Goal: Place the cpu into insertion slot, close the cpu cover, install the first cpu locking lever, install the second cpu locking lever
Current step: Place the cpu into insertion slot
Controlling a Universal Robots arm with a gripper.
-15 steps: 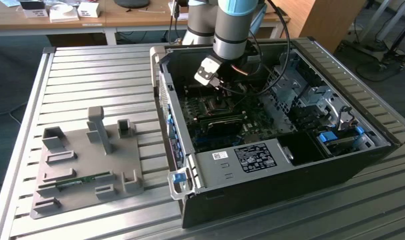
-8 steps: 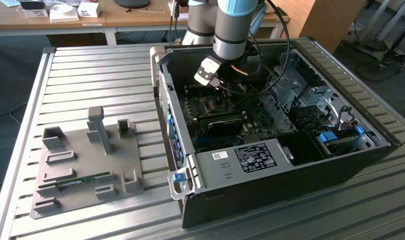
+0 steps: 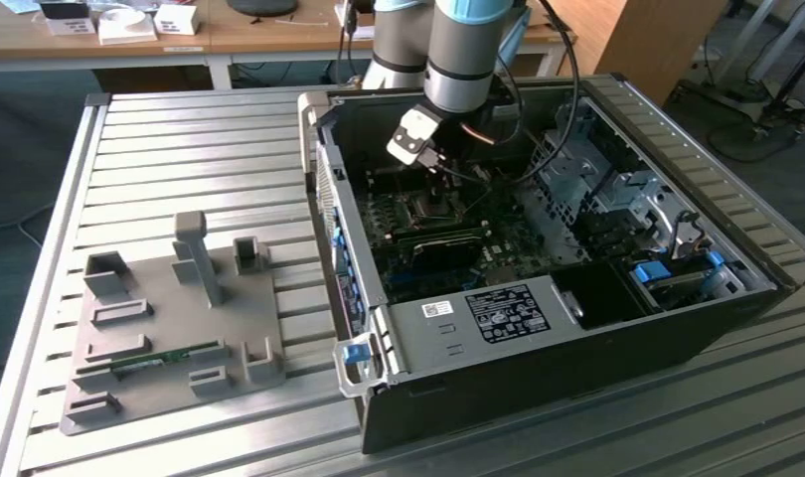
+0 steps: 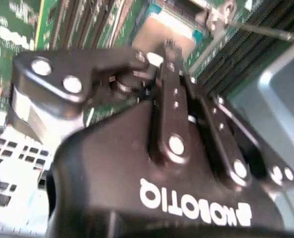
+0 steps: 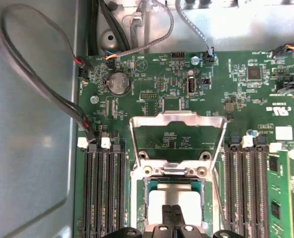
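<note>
- Black gripper (image 5: 172, 210) pinched shut, tips right over the small flat silver-topped square cpu (image 5: 157, 203) in its socket (image 5: 146, 184)
- silvery hinged metal cpu cover (image 5: 177, 118) stands flipped open just beyond

- An open computer case (image 3: 549, 328) lies on its side on a slatted metal counter (image 3: 191, 139)
- The arm (image 3: 458, 60) reaches down into the case, with its gripper (image 3: 440, 184) low over the green motherboard (image 3: 436, 243)
- A grey fixture tray (image 3: 164, 298) sits on the counter at the exterior view's left, beside the case, and holds a green circuit strip (image 3: 151, 361)
- A wooden desk (image 3: 243, 35) with small white boxes (image 3: 124, 22) stands behind
</note>
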